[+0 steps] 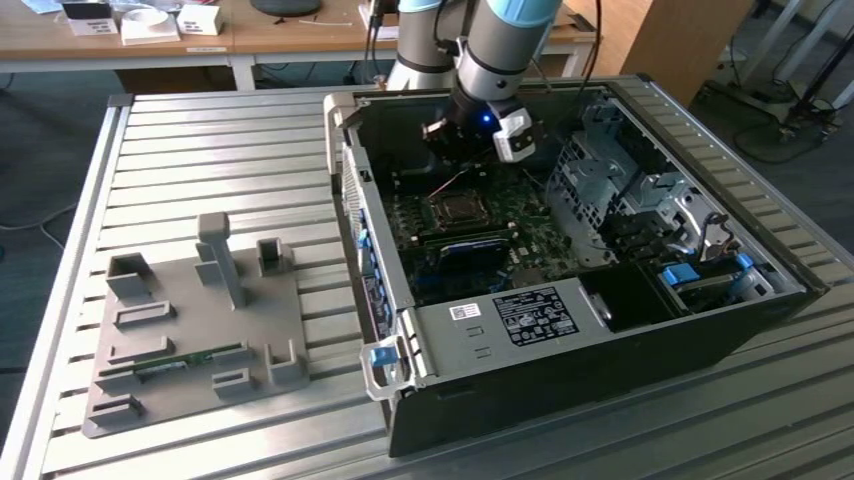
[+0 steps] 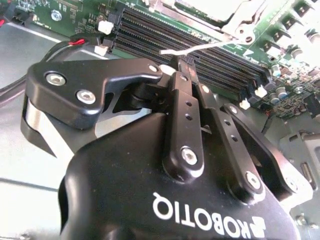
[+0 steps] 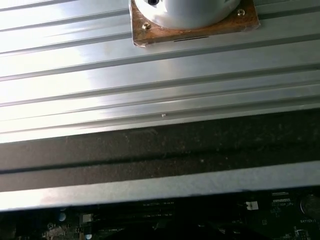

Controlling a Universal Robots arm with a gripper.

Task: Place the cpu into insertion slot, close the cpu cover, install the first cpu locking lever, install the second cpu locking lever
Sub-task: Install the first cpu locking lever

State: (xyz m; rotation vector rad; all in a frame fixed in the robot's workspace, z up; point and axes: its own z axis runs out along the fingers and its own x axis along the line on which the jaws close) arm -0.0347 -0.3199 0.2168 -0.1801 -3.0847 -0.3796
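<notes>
Single arm (image 1: 505,45) enters the exterior view at 12 o'clock and slants down toward 6 o'clock, its wrist (image 1: 511,135) bent and its gripper (image 1: 458,140) pointing downward. In the second wrist view, the gripper's 2 black fingers (image 2: 186,107) are pressed together, tips meeting.

This looks like a robotics lab or test workshop. An open computer case (image 1: 574,380) lies on its side on a ribbed aluminium surface (image 1: 200,140) with its motherboard (image 1: 467,230) bared. A robot arm (image 1: 501,45) rising from just behind the case reaches its hand (image 2: 178,64) inside. Beside the case, on the exterior view's left, sits a grey fixture plate (image 1: 174,390) with moulded part holders. Beyond the case stands a wooden desk (image 1: 267,35) bearing small white boxes (image 1: 147,25).
</notes>
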